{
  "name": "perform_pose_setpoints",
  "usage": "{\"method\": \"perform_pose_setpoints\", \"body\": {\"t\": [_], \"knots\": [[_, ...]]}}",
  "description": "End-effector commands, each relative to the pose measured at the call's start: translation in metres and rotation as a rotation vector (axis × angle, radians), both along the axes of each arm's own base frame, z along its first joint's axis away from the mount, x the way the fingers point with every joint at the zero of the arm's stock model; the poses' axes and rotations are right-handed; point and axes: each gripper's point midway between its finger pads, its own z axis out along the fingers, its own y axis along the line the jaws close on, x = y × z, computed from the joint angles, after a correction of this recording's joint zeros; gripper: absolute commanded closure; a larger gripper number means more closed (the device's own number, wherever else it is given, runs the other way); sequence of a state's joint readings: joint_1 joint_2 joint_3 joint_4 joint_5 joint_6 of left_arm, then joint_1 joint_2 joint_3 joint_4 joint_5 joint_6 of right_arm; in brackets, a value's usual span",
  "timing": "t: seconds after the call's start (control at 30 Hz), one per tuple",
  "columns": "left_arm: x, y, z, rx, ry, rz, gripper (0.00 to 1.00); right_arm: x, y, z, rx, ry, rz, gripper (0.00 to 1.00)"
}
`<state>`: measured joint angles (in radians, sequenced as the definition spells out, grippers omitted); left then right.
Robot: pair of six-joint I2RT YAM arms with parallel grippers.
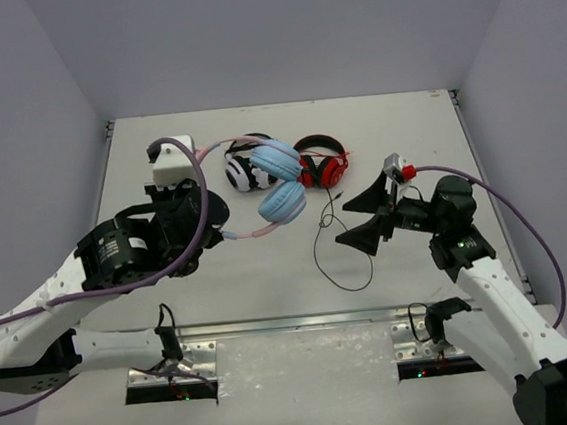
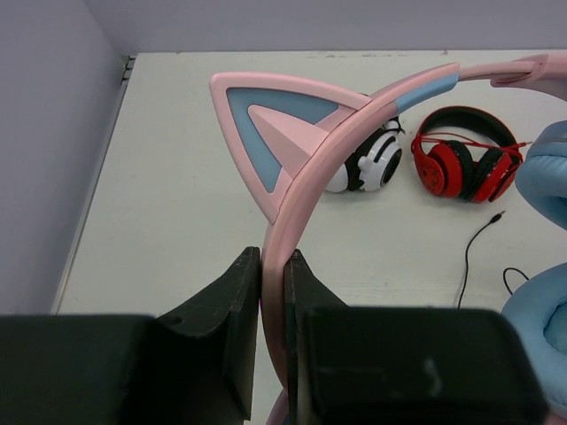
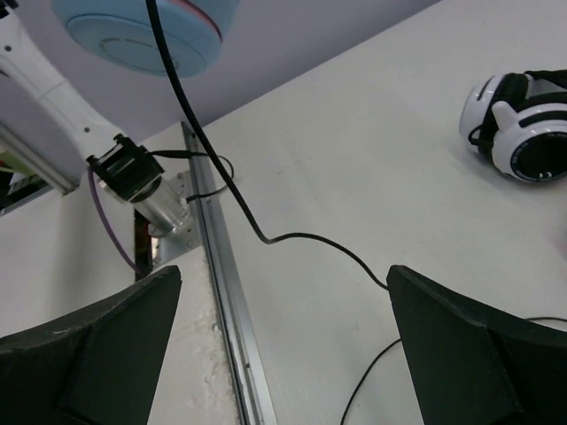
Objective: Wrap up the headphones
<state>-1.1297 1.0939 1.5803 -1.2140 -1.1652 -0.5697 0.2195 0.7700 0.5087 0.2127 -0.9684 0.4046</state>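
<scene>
while the left gripper [image 2: 273, 268] clamps the pink headband [image 2: 306, 168] of the cat-ear headphones [image 1: 283, 202], held up over mid-table, the right gripper [image 1: 364, 219] stands wide open by the slack black cable [image 1: 317, 249]; catching it seems next.

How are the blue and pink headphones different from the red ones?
The blue and pink headphones have cat ears on their headband, while the red headphones have a plain band. The left gripper pinches the blue and pink headphones by the band, while the red headphones lie untouched on the table. Both pairs are over-ear, with round padded cups.
</scene>
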Motion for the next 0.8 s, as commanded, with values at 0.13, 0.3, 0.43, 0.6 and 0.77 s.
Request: {"method": "perform_pose_setpoints", "body": {"t": [0.13, 0.3, 0.43, 0.6, 0.77], "knots": [[0.007, -0.02, 0.032, -0.178, -0.071, -0.026, 0.98, -0.009, 0.019, 0.02, 0.029, -0.104, 0.177, 0.01], [0.006, -0.021, 0.04, -0.205, -0.078, -0.039, 0.98, 0.003, 0.039, -0.01, -0.037, -0.07, 0.171, 0.01], [0.006, -0.025, 0.044, -0.217, -0.081, -0.058, 0.98, 0.024, 0.041, -0.022, -0.043, -0.097, 0.109, 0.07], [0.007, -0.024, 0.049, -0.214, -0.089, -0.051, 0.97, 0.033, 0.045, -0.039, -0.044, -0.064, 0.12, 0.38], [0.011, -0.011, 0.05, -0.192, -0.124, 0.029, 0.95, 0.021, 0.037, -0.061, -0.038, -0.044, 0.076, 0.82]]}}
